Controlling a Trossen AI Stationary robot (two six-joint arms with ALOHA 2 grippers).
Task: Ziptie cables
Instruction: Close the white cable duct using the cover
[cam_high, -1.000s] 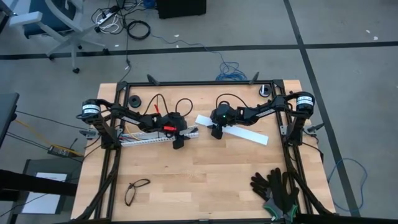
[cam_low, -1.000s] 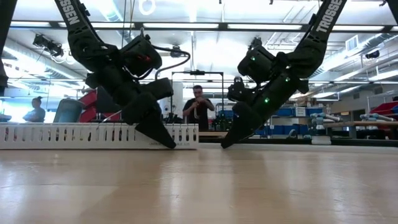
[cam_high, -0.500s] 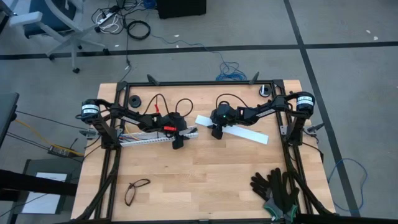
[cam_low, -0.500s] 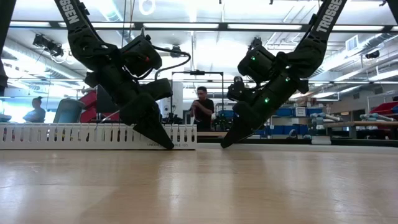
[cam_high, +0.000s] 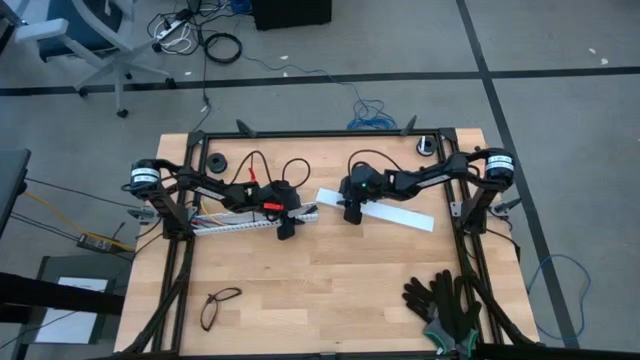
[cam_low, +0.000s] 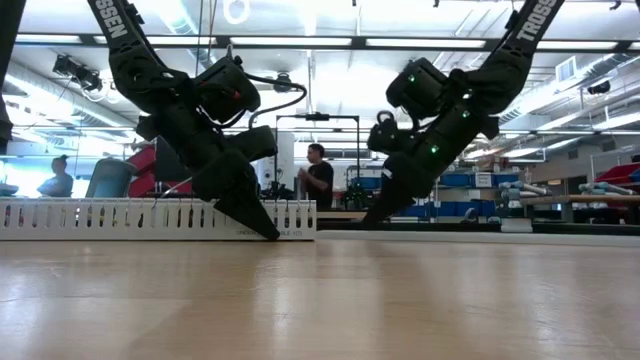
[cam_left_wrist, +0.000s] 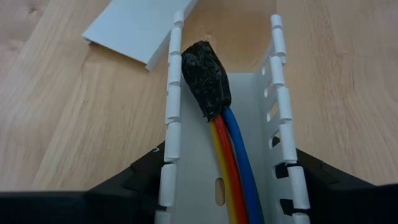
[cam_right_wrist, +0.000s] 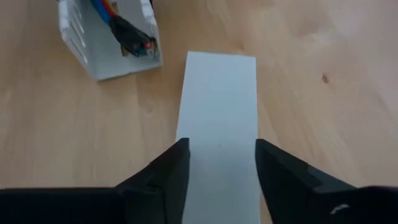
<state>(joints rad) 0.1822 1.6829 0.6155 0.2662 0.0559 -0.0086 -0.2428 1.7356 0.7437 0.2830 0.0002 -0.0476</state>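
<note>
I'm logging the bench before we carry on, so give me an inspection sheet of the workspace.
Surface: wooden table, mostly bare at the front.
Job's things: cables lie inside the slotted white duct; their taped end is near its open end. A flat white cover lies beside it. No zip tie seen.
Clutter: glasses front left, black gloves front right.
Grippers: left gripper is clamped across the duct walls; right gripper is low over the cover's end.
Cables: black arm cords loop behind the arms; floor cords lie beyond the table.
Surroundings: a chair; a person stands far behind.
</note>
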